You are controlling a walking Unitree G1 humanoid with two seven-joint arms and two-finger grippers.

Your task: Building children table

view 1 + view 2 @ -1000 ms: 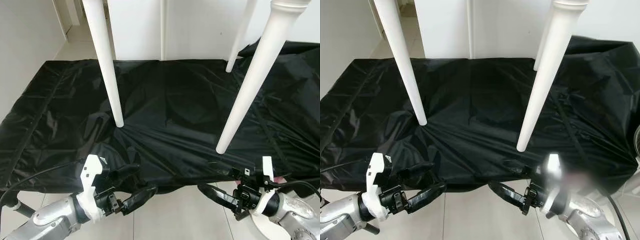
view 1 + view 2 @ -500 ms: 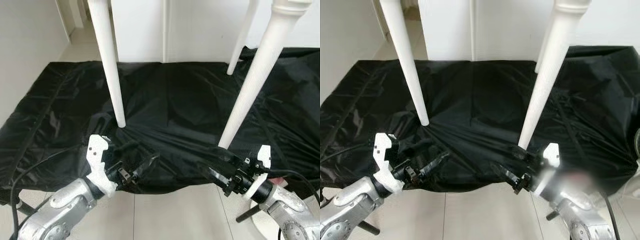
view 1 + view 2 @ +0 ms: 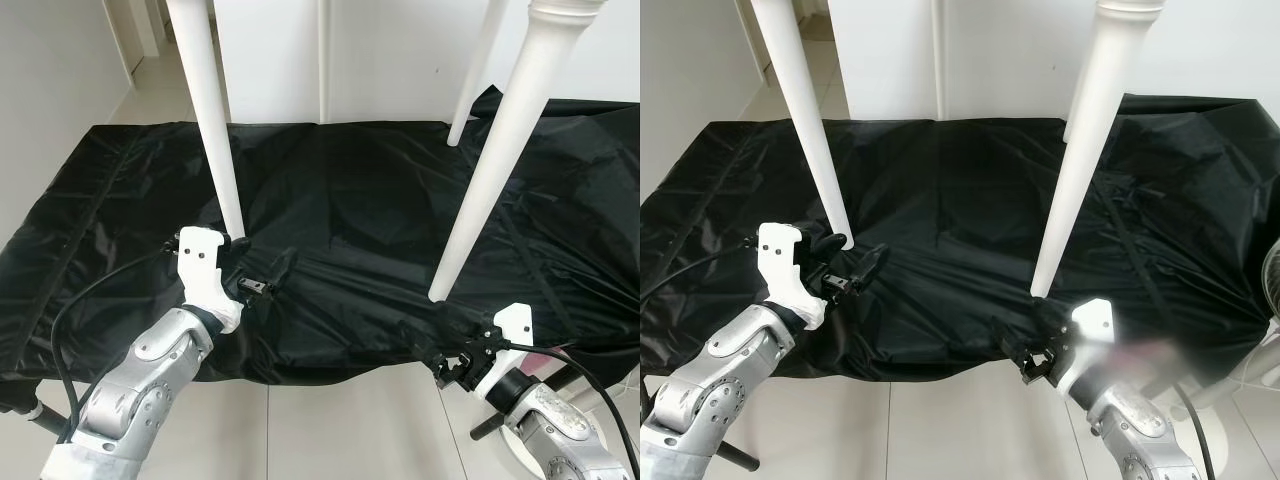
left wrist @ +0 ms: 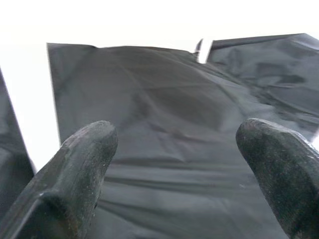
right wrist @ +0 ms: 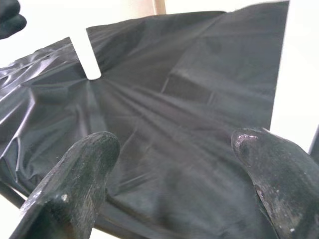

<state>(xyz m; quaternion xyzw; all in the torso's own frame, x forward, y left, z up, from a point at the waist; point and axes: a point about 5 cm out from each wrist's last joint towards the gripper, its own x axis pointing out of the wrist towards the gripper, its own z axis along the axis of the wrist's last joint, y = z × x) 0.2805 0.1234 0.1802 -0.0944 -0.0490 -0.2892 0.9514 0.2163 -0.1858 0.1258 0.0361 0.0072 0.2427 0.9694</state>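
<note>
Looks like a home, prob a hallway or spare rm: pale tiled floor (image 3: 330,420), plain white walls (image 3: 50,110), black plastic sheet (image 3: 350,200) spread over a table.

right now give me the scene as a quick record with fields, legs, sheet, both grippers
table legs: three white legs; near left leg and near right leg stand on the sheet, one more behind
sheet: black plastic sheet spread over a table, wrinkled
left gripper: left gripper low over the sheet by the foot of the near left leg, fingers open, holding nothing
right gripper: right gripper at the sheet's front edge below the near right leg, fingers open, holding nothing
floor: pale tile floor in front
</note>
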